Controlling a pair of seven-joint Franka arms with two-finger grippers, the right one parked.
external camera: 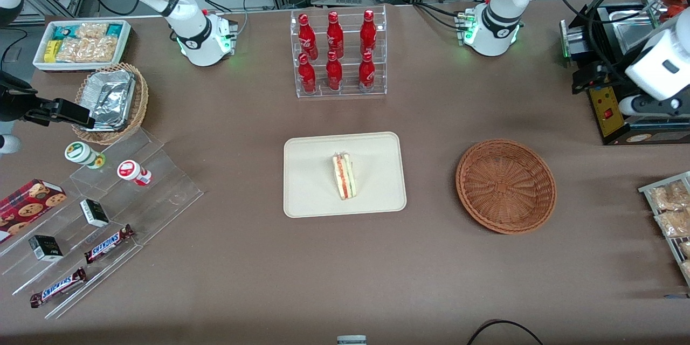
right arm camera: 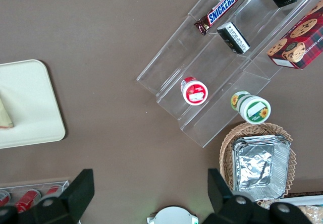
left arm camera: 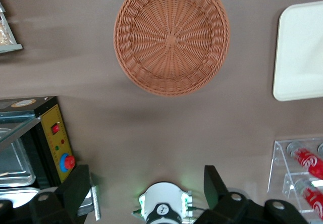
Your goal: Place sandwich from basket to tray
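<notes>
- Sandwich first: we see the small triangular sandwich wedge (external camera: 344, 176) of pale bread, with red, green and white filling along its edge, lying on the flat cream-beige rectangular tray (external camera: 312, 194), at about the tray's middle.
- We find the round reddish-brown woven wicker basket (external camera: 505, 185) on the brown surface (external camera: 242, 259) beside the tray, toward the working arm's end, apart from it and holding nothing.
- Our left arm's gripper (left arm camera: 146, 186) hangs high above the surface, over the strip between the basket and the arm's white base (left arm camera: 162, 209); its two dark jaws are spread wide and hold nothing.
- From the wrist camera we see the basket (left arm camera: 171, 37) whole, a corner of the tray (left arm camera: 300, 57), and a black box with a yellow panel (left arm camera: 53, 135) near the base.
- Farther from the front camera than the tray, we note a clear acrylic rack of red bottles (external camera: 338, 53).
- Toward the parked arm's end lie a lighter tan wicker basket with foil containers (external camera: 111, 101) and clear stepped shelves with snack bars (external camera: 108, 210).
</notes>
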